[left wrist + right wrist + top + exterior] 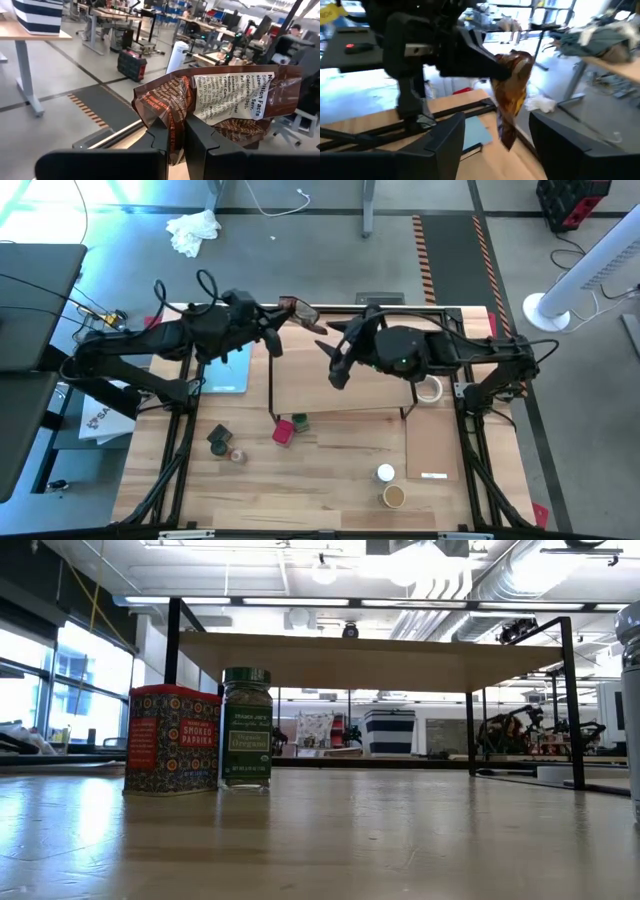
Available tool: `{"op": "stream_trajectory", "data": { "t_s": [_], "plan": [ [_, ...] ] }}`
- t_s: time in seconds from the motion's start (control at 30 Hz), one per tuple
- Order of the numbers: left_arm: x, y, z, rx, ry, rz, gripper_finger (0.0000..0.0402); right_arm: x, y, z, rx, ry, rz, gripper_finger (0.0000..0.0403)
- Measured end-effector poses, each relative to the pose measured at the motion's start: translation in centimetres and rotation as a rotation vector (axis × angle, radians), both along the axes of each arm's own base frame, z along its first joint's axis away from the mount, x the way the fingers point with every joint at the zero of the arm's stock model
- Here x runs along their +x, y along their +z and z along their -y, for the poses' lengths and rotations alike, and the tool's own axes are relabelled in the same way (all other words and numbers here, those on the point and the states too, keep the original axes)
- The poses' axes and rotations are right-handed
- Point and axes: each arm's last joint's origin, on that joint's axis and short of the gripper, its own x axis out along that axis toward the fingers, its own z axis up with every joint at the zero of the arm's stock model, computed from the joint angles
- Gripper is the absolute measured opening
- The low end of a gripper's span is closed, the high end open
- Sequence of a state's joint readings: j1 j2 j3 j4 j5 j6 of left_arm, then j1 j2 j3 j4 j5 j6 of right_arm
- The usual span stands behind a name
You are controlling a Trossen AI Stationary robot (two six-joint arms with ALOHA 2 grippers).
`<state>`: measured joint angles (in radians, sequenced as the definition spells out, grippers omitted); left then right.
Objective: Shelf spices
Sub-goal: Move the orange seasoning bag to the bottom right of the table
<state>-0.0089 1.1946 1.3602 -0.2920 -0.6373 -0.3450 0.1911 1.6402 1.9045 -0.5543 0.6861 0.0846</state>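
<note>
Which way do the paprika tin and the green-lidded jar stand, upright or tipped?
Both are upright. In the low view the paprika tin and the green-lidded jar rest on their bases, labels level, lids on top.

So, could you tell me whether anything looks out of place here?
Yes: the left gripper is shut on a crumpled brown packet, held above the shelf's far edge. It is no spice jar; the jars still sit on the table.

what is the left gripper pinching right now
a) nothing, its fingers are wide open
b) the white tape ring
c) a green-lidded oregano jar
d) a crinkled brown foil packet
d: in the left wrist view the left gripper has its fingers closed on a crinkled brown packet with a printed facts label, held up off the table.
</note>
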Motion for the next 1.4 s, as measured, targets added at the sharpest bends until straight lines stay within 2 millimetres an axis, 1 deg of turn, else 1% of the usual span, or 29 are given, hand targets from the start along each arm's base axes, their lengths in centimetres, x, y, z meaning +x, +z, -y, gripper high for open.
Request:
{"op": "stream_trajectory", "data": {
  "t_s": [0.1,0.23,0.5,0.7,0.73,0.8,0.83,0.9,0.93,0.97,1.03,1.13,1.2,1.33,1.4],
  "plan": [
    [0.1,0.3,0.1,-0.002,-0.011,0.011,0.0021,-0.1,0.0,0.0,-0.039,-0.034,-0.017,0.0220],
    [0.4,0.1,0.6,-0.015,-0.023,0.016,0.0021,-0.1,0.0,0.1,-0.041,-0.035,-0.018,0.0220],
    [2.2,-0.2,1.7,-0.017,-0.060,0.063,0.0021,0.1,-0.1,0.2,0.006,0.020,-0.007,0.0220],
    [3.0,-0.7,2.0,-0.016,-0.056,0.057,0.0021,0.1,-0.1,0.2,0.024,-0.020,0.009,0.0214],
    [3.0,-0.7,2.0,-0.016,-0.057,0.054,0.0021,0.1,-0.2,0.2,0.031,-0.027,0.014,0.0205],
    [3.1,-0.7,2.0,-0.015,-0.057,0.059,0.0021,0.1,-0.1,0.2,0.044,-0.046,0.025,0.0170],
    [3.1,-0.7,2.0,-0.014,-0.058,0.060,0.0021,0.0,-0.2,0.3,0.053,-0.065,0.031,0.0142],
    [3.1,-0.7,2.1,-0.010,-0.060,0.052,0.0021,0.0,-0.2,0.3,0.081,-0.092,0.045,0.0063],
    [3.1,-0.7,2.2,-0.009,-0.058,0.051,0.0021,0.0,-0.3,0.3,0.089,-0.101,0.049,0.0033],
    [3.0,-0.7,2.2,-0.008,-0.054,0.052,0.0022,-0.1,-0.2,0.4,0.091,-0.107,0.051,0.0020],
    [2.7,-0.5,2.3,0.001,-0.064,0.054,0.0036,-0.4,0.0,0.2,0.092,-0.100,0.045,0.0013],
    [1.7,0.3,2.5,0.031,-0.084,0.062,0.0066,-1.4,1.0,-0.2,0.079,-0.084,0.022,0.0006],
    [0.6,1.0,2.4,0.047,-0.085,0.075,0.0083,-2.6,2.2,-0.7,0.070,-0.073,0.018,0.0005],
    [-2.1,2.5,2.4,0.062,-0.094,0.121,0.0102,-5.9,5.5,-1.4,0.064,-0.018,0.037,0.0003],
    [-3.2,2.7,2.4,0.063,-0.102,0.109,0.0105,-7.7,6.8,-1.8,0.069,0.028,0.026,0.0003]
  ]
}}
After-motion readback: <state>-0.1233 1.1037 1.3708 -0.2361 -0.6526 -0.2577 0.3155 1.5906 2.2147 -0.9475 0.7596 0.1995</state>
